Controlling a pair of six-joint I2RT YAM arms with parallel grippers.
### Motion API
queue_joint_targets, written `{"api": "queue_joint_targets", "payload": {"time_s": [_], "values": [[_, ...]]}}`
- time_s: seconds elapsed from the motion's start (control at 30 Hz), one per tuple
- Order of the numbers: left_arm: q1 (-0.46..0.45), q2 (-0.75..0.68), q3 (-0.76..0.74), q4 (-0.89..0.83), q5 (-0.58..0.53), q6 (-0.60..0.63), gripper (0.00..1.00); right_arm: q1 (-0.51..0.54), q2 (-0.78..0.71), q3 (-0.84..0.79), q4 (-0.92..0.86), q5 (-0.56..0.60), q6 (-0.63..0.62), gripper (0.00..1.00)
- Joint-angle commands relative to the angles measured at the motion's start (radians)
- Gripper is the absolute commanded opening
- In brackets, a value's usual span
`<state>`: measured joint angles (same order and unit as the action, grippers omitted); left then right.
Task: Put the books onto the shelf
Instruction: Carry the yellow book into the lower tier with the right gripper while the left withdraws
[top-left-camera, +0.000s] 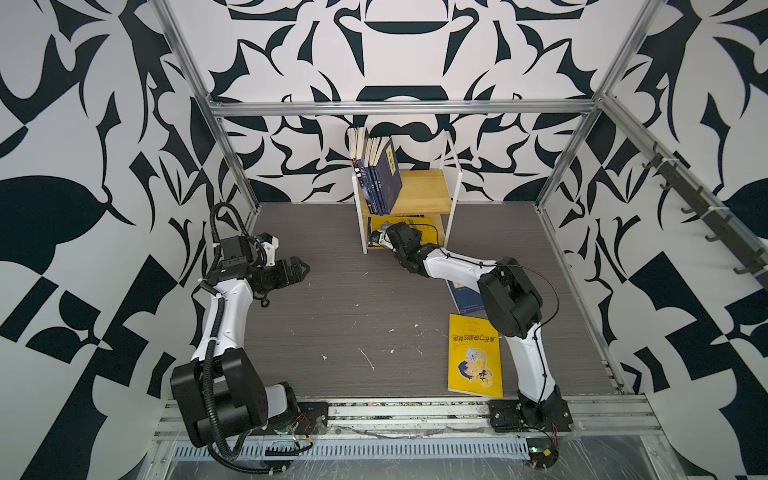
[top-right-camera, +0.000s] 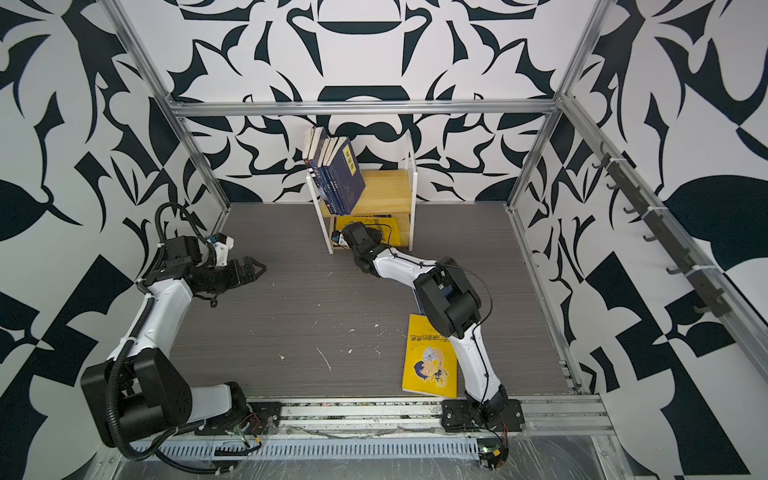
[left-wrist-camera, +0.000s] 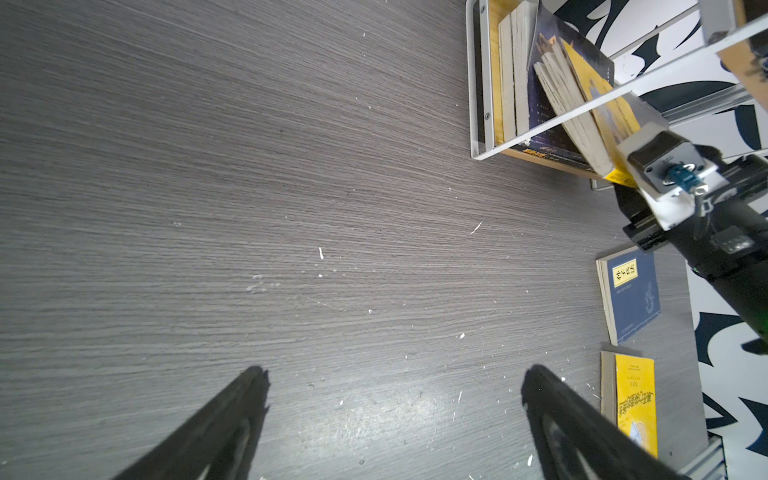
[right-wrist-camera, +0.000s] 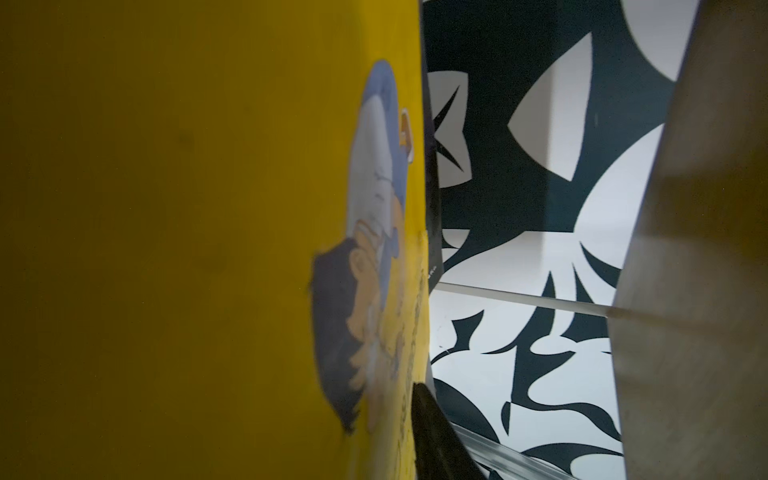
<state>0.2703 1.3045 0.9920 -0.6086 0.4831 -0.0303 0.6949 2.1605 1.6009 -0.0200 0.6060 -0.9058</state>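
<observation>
**Second yellow book going into the lower tier**

Left side of the grey wood-grain table (top-left-camera: 332, 311): the left gripper (top-left-camera: 299, 270) hovers clear of the surface, jaws spread wide, nothing between them.

Back edge, centre: the small two-tier shelf of yellowish boards in a white metal frame (top-left-camera: 424, 189). Its upper board carries a row of navy paperbacks (top-left-camera: 384, 178) leaning against the left frame; the right half of that board is bare.

Lower tier: a bright yellow cartoon-cover book (right-wrist-camera: 166, 208) stands or leans inside, and the right gripper (top-left-camera: 390, 232) is reached in beside it. Step in hand, as I read it: placing this book. If it rests on its own, the next move is a straight pull-back without dragging the cover.

Right of centre, on the table: a navy book with a yellow title label (left-wrist-camera: 631, 291), then a second yellow cartoon book (top-left-camera: 473, 357) by the front edge. Both wait their turn.

Hard to make out: only one black finger shows in the right wrist view, close against the yellow cover; I cannot tell how far that pincer is open or whether it grips. The right arm covers much of the navy book in both top views.
</observation>
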Motion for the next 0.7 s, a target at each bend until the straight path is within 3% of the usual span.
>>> {"api": "queue_joint_targets", "payload": {"time_s": [0.0, 0.13, 0.3, 0.67], "values": [[0.006, -0.018, -0.012, 0.007, 0.018, -0.009, 1.00, 0.005, -0.037, 0.039, -0.075, -0.044, 0.034, 0.42], [0.006, -0.017, -0.013, 0.010, 0.018, -0.013, 1.00, 0.005, -0.045, 0.034, -0.110, -0.095, 0.017, 0.37], [0.008, -0.016, -0.014, 0.011, 0.019, -0.013, 1.00, 0.005, -0.029, 0.044, -0.069, -0.107, -0.004, 0.09], [0.014, -0.010, -0.018, 0.017, 0.018, -0.014, 1.00, 0.003, 0.030, 0.114, -0.017, -0.115, -0.068, 0.05]]}}
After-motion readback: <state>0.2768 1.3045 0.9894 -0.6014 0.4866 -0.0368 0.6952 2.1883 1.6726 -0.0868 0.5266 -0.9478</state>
